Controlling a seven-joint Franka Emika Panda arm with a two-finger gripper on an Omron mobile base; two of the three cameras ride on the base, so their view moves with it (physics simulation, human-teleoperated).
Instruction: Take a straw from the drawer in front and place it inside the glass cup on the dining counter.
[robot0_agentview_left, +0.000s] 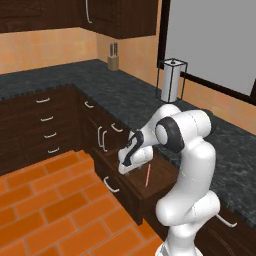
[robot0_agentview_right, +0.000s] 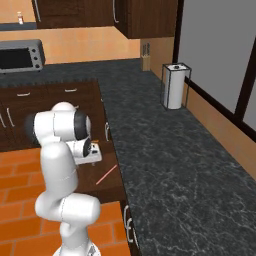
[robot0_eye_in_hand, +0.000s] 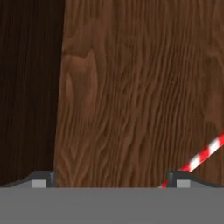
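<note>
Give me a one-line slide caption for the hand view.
Open gripper poised over the wooden floor of the drawer, with a red-and-white striped straw beside one fingertip.

A paper-towel roll (robot0_agentview_right: 175, 86) in a wire frame stands on the black worktop (robot0_agentview_right: 165, 150) near a knife block (robot0_agentview_left: 114, 59); a toaster oven (robot0_agentview_right: 20, 55) sits beyond the orange tiled floor (robot0_agentview_left: 45, 205).
</note>
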